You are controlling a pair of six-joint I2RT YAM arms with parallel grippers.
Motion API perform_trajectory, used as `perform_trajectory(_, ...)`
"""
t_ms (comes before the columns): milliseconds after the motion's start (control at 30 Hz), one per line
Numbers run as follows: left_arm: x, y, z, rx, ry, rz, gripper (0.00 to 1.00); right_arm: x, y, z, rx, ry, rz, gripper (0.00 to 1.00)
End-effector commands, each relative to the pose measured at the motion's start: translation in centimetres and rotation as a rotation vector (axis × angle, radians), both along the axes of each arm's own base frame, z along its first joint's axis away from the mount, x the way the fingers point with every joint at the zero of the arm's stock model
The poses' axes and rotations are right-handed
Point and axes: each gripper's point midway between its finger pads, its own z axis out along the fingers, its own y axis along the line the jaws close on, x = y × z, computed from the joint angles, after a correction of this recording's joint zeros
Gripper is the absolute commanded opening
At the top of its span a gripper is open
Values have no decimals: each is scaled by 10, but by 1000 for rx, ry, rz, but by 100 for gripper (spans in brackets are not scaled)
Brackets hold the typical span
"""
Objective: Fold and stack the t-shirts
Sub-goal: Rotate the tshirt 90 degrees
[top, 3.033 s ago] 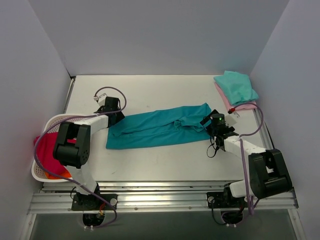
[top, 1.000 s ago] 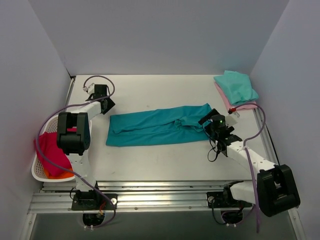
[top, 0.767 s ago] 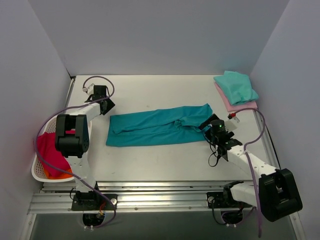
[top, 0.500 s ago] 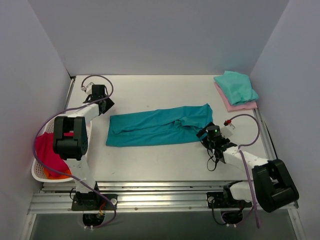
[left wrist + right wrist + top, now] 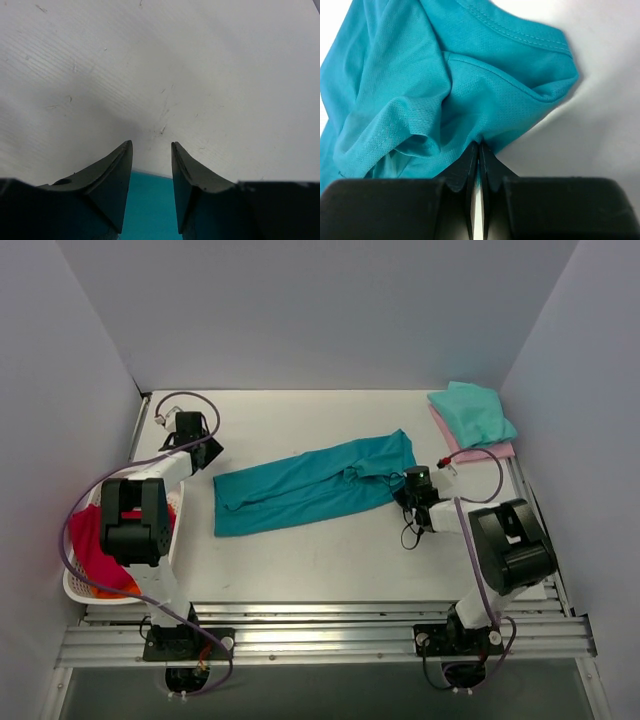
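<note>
The deep teal-blue t-shirt (image 5: 300, 490) lies folded into a long band across the middle of the table, slanting up to the right. My right gripper (image 5: 402, 490) is at its right end and shut on the cloth; the right wrist view shows the black fingertips (image 5: 479, 144) pinching a bunched fold of the teal t-shirt (image 5: 445, 75). My left gripper (image 5: 205, 443) is at the back left, apart from the shirt's left end. Its fingers (image 5: 151, 144) stand open over bare table, with a strip of teal (image 5: 150, 210) low between them. The mint-green t-shirt (image 5: 472, 412) lies folded on the pale pink one (image 5: 478, 452).
A white lattice basket (image 5: 72, 585) sits on the table's front left corner, holding red cloth (image 5: 100, 545) and something orange. The folded stack is in the back right corner against the wall. Grey walls close in the table on three sides.
My right gripper moved onto the teal shirt's right end and shut on it; that end has shifted toward the back. My left gripper drew away from the shirt's left end toward the back left.
</note>
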Motion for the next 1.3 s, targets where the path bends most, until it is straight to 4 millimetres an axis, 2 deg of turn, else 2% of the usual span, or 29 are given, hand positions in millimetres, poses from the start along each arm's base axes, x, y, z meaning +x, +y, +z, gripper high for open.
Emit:
perform_trajectory(0, 8, 2, 37, -19, -110, -4, 45, 37, 0, 7, 6, -37, -21, 0)
perform_trajectory(100, 9, 2, 42, -22, -120, -6, 45, 81, 4, 16, -8, -70, -36, 0)
perform_trajectory(133, 9, 2, 42, -20, -120, -6, 45, 89, 6, -1, -27, -29, -29, 0)
perform_trajectory(167, 9, 3, 43, -21, -123, -6, 45, 122, 12, 21, -26, -89, -25, 0)
perform_trajectory(200, 9, 4, 42, -22, -122, -4, 45, 137, 15, 22, -32, -93, -21, 0)
perform_trajectory(233, 8, 6, 41, -26, -119, -2, 45, 146, 17, -2, -50, -42, -8, 0)
perform_trajectory(267, 9, 7, 40, -29, -120, 0, 45, 161, 22, -2, -54, -51, 5, 0)
perform_trajectory(300, 9, 6, 39, -34, -119, -2, 45, 195, 35, 23, -31, -127, 38, 0)
perform_trajectory(333, 9, 8, 39, -33, -120, -2, 45, 208, 42, 4, -26, -119, 64, 0)
perform_trajectory(400, 9, 7, 38, -36, -120, -3, 45, 251, 62, 37, 31, -274, 122, 0)
perform_trajectory(433, 7, 6, 36, -38, -116, -5, 45, 258, 75, 27, 72, -288, 180, 1)
perform_trajectory(467, 8, 6, 35, -39, -116, -6, 45, 267, 82, 35, 88, -339, 203, 14)
perform_trajectory(500, 8, 5, 37, -43, -119, -9, 45, 279, 91, 58, 102, -418, 249, 25)
perform_trajectory(533, 8, 5, 37, -45, -120, -12, 45, 283, 97, 64, 105, -434, 275, 43)
perform_trajectory(567, 7, 5, 37, -45, -120, -12, 45, 285, 98, 73, 93, -455, 285, 83)
perform_trajectory(600, 7, 5, 39, -45, -124, -12, 45, 286, 99, 83, 74, -470, 292, 95)
perform_trajectory(633, 7, 10, 39, -45, -125, -1, 45, 285, 95, 111, 24, -509, 290, 98)
perform_trajectory(667, 6, 20, 40, -43, -130, 19, 45, 281, 92, 125, 1, -522, 288, 100)
perform_trajectory(700, 6, 19, 43, -44, -136, 16, 45, 269, 85, 148, -23, -539, 270, 100)
perform_trajectory(767, 5, 20, 43, -46, -137, 17, 44, 253, 69, 168, -81, -545, 216, 100)
perform_trajectory(800, 5, 20, 46, -46, -143, 17, 44, 237, 63, 197, -87, -566, 192, 100)
perform_trajectory(833, 5, 20, 46, -47, -143, 18, 44, 219, 61, 178, -85, -506, 179, 100)
perform_trajectory(900, 2, 20, 45, -46, -140, 23, 44, 193, 63, 172, -68, -461, 159, 100)
perform_trajectory(933, 8, 20, 52, -50, -177, 21, 44, 168, 66, 164, -53, -432, 167, 100)
perform_trajectory(967, 8, 19, 51, -52, -174, 17, 44, 150, 87, 159, -9, -419, 186, 100)
perform_trajectory(1033, 9, 18, 49, -54, -170, 15, 44, 122, 104, 156, 29, -410, 189, 99)
perform_trajectory(1067, 9, 18, 48, -60, -168, 14, 44, 94, 126, 129, 41, -351, 231, 99)
perform_trajectory(1167, 8, 16, 47, -66, -168, 7, 43, 49, 180, 102, 111, -295, 320, 97)
perform_trajectory(1267, 8, 15, 48, -73, -169, 4, 43, 15, 221, 77, 152, -218, 419, 97)
